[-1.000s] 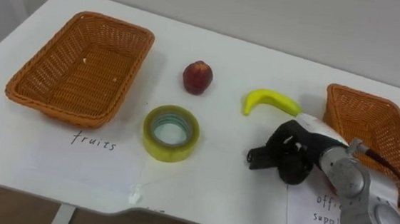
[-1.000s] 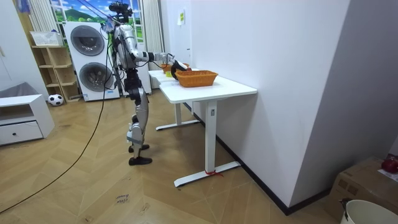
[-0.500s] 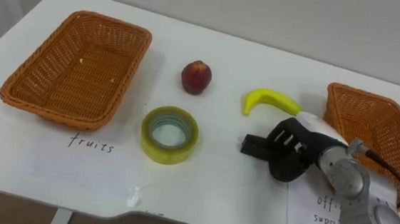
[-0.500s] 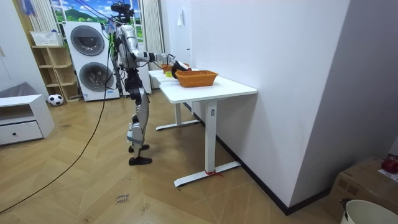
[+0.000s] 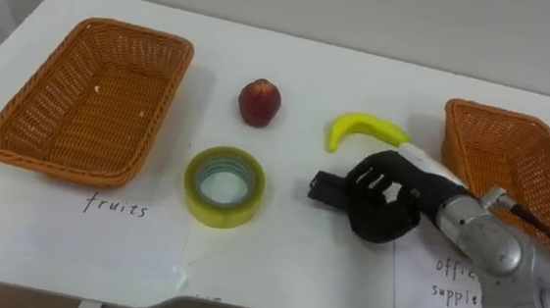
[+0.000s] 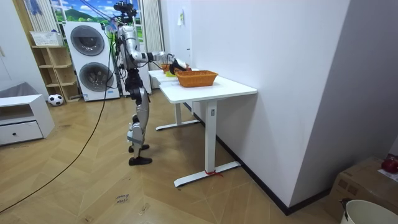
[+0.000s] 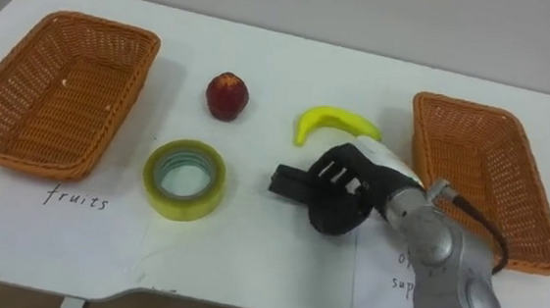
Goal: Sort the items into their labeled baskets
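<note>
On the table [image 5: 310,88], the right hand [image 5: 378,197] hovers palm down just below the banana [image 5: 363,130], between the tape [image 5: 221,209] and the right basket [image 5: 473,140]. Its fingers [image 5: 329,190] are curled around a black object, well short of the tape. An apple [image 5: 259,102] lies left of the banana, near the left basket [image 5: 23,105]. Both baskets have nothing in them. In the room view the robot stands upright at the table's long side.
</note>
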You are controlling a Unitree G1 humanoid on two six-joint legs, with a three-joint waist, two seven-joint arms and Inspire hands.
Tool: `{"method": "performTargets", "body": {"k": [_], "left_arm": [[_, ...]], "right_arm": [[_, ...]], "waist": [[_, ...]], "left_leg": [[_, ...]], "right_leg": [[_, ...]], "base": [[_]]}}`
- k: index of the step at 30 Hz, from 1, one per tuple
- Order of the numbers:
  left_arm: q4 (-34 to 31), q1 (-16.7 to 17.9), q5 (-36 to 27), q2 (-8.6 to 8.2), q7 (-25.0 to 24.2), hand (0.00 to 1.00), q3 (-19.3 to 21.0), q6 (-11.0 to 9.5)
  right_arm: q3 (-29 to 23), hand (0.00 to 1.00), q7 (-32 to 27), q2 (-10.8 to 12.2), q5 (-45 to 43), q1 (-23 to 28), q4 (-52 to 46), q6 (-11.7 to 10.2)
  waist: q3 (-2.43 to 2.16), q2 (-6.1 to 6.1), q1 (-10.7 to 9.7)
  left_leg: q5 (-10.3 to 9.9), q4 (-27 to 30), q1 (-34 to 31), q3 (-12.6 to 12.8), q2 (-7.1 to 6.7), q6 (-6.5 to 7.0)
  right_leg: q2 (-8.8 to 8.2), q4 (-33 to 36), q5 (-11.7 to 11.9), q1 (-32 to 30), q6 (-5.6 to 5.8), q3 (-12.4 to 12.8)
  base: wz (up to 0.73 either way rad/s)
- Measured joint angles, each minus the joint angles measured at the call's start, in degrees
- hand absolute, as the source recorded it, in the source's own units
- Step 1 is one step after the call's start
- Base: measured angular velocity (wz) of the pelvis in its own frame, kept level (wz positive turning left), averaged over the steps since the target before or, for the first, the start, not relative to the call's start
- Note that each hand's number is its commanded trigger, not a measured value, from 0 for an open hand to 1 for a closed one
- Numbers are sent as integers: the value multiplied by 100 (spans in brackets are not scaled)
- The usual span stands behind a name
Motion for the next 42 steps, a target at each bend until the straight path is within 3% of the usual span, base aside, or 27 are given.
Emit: {"method": "performTargets", "body": {"k": [4, 8, 14, 23, 32, 37, 42], "left_arm": [[70, 77, -11, -7, -99, 0, 220, -75], [181, 175, -20, -6, -85, 0, 301, -129], [225, 191, -21, -25, -72, 0, 323, -213], [209, 281, -18, -39, -24, 0, 427, -222], [212, 379, -20, -29, 57, 0, 555, -227], [180, 479, -18, -53, 124, 0, 590, -225], [60, 490, -17, -85, 102, 0, 591, -226]], "right_arm": [[-636, 100, -290, -9, 315, -49, -346, -171], [-1004, 100, -664, -1, 384, -48, -446, -313], [-1119, 100, -964, 9, 403, -48, -469, -347], [-1532, 100, -1811, -128, 1328, -48, -460, -351], [-1853, 100, -2524, -138, 1804, -33, -83, -547], [-1890, 100, -2771, -138, 1840, 12, 204, -549], [-1896, 100, -2779, -137, 1865, 153, 370, -551]], "waist": [[-12, -22, -101], [8, -25, -146], [17, -25, -250], [14, -46, -347], [2, -100, -585], [19, -55, -703], [-12, -11, -726]], "left_leg": [[0, 0, 8, 6, 3, 0], [0, 1, 40, 8, 8, 0], [-2, 4, 21, 19, 2, -1], [-1, -6, 48, 92, 2, -1], [-3, -8, 44, 136, 1, -1], [-3, -13, 74, 171, 7, -1], [-3, -24, 79, 211, 18, -2]], "right_leg": [[0, -1, 0, 13, 0, 10], [2, -4, 0, 42, 0, -1], [13, 19, 0, 49, 0, -12], [12, 46, 0, 29, 0, -28], [6, 12, 0, 32, 1, -10], [13, 12, 0, 38, 1, 10], [21, 38, 0, 15, 1, 20]], "base": [[1], [0], [-1], [-2], [-1], [-4], [-5]]}}
